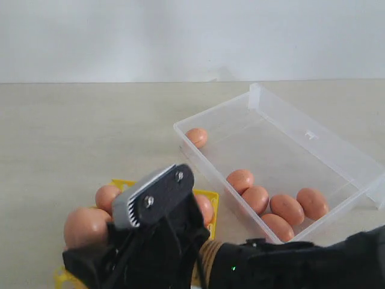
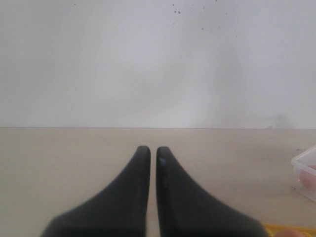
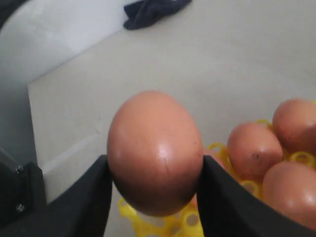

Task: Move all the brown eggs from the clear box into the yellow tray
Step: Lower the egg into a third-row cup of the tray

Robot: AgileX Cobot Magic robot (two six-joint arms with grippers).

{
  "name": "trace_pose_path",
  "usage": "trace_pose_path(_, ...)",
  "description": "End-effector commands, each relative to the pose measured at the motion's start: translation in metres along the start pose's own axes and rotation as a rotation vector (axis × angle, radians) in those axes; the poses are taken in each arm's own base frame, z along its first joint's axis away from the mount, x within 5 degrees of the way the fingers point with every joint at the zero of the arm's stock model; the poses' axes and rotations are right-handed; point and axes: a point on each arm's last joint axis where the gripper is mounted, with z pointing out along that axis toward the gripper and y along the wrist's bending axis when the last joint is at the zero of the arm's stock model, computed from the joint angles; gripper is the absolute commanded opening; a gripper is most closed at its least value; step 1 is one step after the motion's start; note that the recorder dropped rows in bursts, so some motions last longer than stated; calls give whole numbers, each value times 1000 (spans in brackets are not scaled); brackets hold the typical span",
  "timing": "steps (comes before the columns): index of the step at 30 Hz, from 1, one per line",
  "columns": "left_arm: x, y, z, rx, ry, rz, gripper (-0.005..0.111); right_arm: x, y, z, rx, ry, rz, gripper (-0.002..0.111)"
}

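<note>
My right gripper (image 3: 154,167) is shut on a brown egg (image 3: 154,129), held just above one edge of the yellow tray (image 3: 163,223). At least four more brown eggs (image 3: 254,148) sit in the tray's cups beside it. In the exterior view the right arm reaches across from the right, and its gripper (image 1: 114,233) holds the egg (image 1: 86,226) over the yellow tray (image 1: 210,194), which it mostly hides. The clear box (image 1: 313,135) lies open at the right with several brown eggs (image 1: 287,208) in it, one (image 1: 197,136) alone in its far corner. My left gripper (image 2: 149,151) is shut and empty, well above the table.
A dark cloth (image 3: 153,11) lies on the table far beyond the tray. In the left wrist view a corner of the clear box (image 2: 305,165) and a sliver of the yellow tray (image 2: 284,229) show at one side. A pale wall stands behind the table.
</note>
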Motion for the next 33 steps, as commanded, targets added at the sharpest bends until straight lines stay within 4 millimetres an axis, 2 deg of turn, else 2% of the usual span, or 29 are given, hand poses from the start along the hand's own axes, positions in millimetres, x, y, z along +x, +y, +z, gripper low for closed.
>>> trace_pose_path(1,-2,0,0,-2,-13,-10,4,17,-3,9,2,6,33,0)
trace_pose_path(10,-2,0,0,-2,-13,-10,4,30,-10,12,40,74,35,0)
trace_pose_path(16,-2,0,0,-2,-13,-10,4,30,-11,13,58,76,47,0)
trace_pose_path(19,-2,0,0,-2,-13,-10,4,34,-14,17,123,193,58,0)
trace_pose_path(22,-2,0,0,-2,-13,-10,4,33,-12,23,134,252,41,0)
trace_pose_path(26,-2,0,0,-2,-13,-10,4,25,-10,29,115,221,-30,0)
trace_pose_path(33,-2,0,0,-1,-10,-10,4,18,-7,34,110,202,-31,0)
